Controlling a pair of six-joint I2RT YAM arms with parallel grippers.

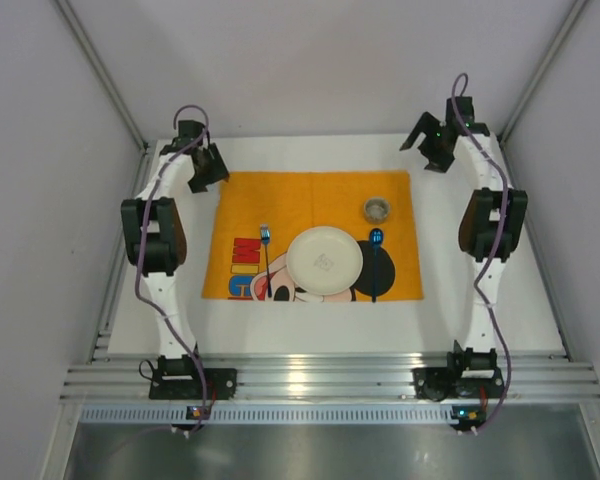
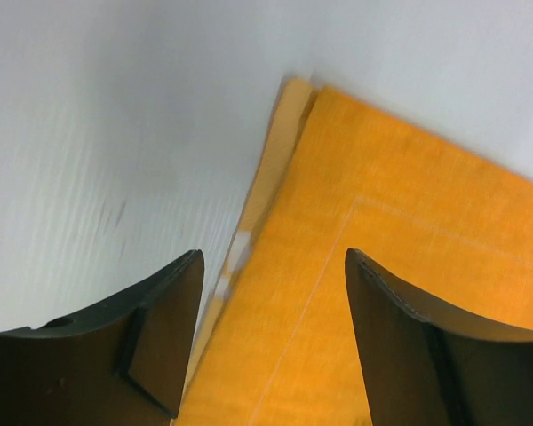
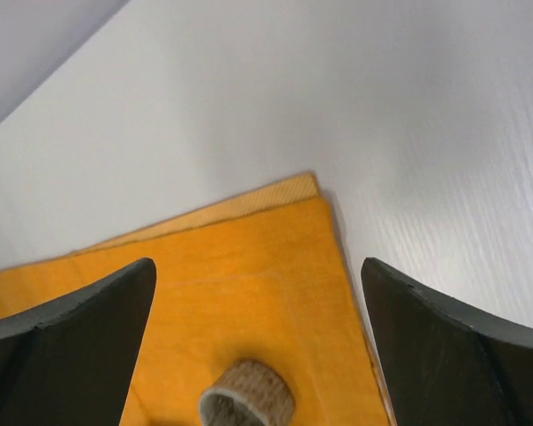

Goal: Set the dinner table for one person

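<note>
On dinner table point(image 1: 310, 338): orange placemat point(image 1: 280, 200) with plate point(image 1: 324, 260), fork point(image 1: 266, 250), spoon point(image 1: 376, 262), cup point(image 1: 377, 209); mat lettering blurred, possibly "MI". Fingers spread wide, empty, on left gripper point(image 2: 274, 262) and right gripper point(image 3: 258, 266).

Bright, even light; soft wrist-view blur.

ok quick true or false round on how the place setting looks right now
1. The plate sits on the orange placemat, which lies on the dinner table. True.
2. The fork lies right of the plate. False: it lies left of it; the spoon is on the right.
3. The small round container stands on the plate. False: it stands on the placemat, beyond the plate and apart from it.
4. Both sets of jaws are open and empty. True.
</note>
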